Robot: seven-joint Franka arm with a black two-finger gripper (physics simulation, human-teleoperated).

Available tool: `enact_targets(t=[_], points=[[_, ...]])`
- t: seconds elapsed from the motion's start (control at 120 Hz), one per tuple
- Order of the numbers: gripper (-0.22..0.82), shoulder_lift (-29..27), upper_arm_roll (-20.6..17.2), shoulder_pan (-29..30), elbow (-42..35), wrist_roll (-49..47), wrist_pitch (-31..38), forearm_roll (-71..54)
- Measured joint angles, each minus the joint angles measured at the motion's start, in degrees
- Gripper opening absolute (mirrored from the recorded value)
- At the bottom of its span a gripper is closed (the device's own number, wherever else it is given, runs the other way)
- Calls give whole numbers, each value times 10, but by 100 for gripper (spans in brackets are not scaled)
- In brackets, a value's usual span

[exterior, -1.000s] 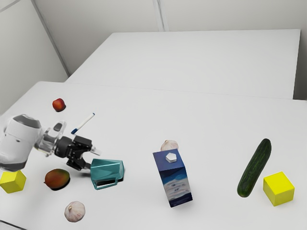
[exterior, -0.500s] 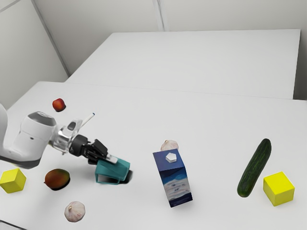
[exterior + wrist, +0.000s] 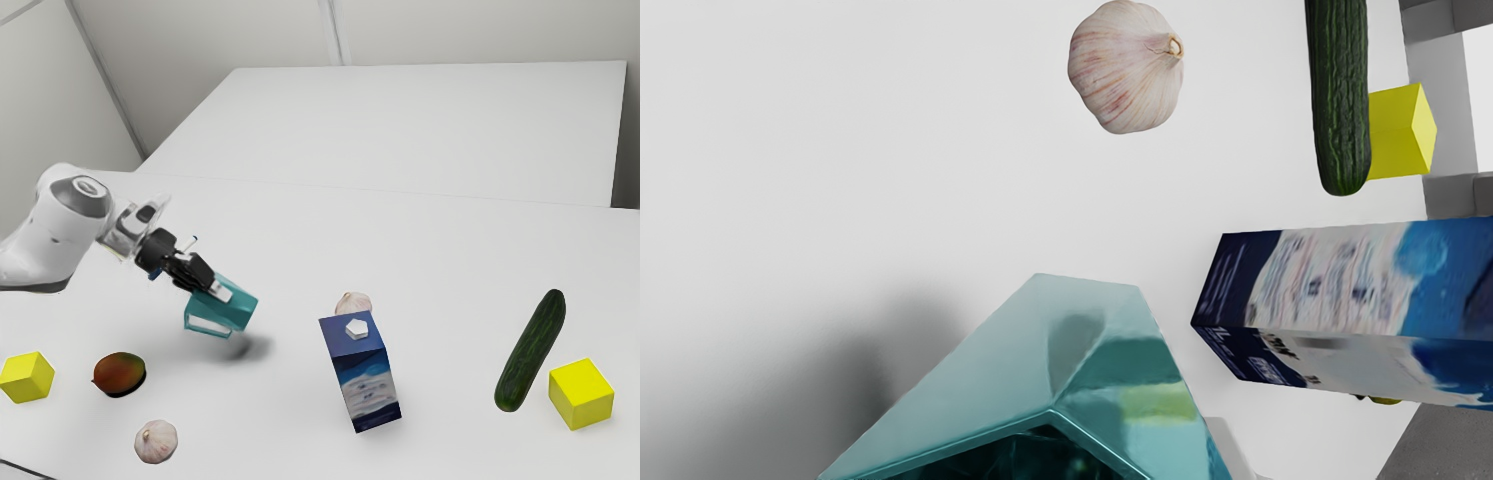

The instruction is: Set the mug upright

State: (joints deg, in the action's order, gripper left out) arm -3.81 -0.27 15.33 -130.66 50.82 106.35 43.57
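Left of centre in the exterior view, the gripper (image 3: 215, 288) holds the teal mug (image 3: 238, 306) between its fingers, a pale fingertip (image 3: 222, 291) against the mug's side; the other finger is hidden. The mug hangs tilted above the table (image 3: 300, 420), apart from its shadow (image 3: 243, 348). In the wrist view its body reaches out beyond the fingers, near the blue and white carton (image 3: 1333, 287).

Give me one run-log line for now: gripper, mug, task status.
gripper: shut on mug | mug: tilted, held above table | upright: not yet | set down: not yet
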Motion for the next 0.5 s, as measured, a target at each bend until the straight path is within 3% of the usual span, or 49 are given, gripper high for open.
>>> enact_targets(t=[0.317,0.5], points=[[-16,-16,-103,-6,35,-122,51,-330],[-16,-15,-137,-9,5,-179,110,-427]])
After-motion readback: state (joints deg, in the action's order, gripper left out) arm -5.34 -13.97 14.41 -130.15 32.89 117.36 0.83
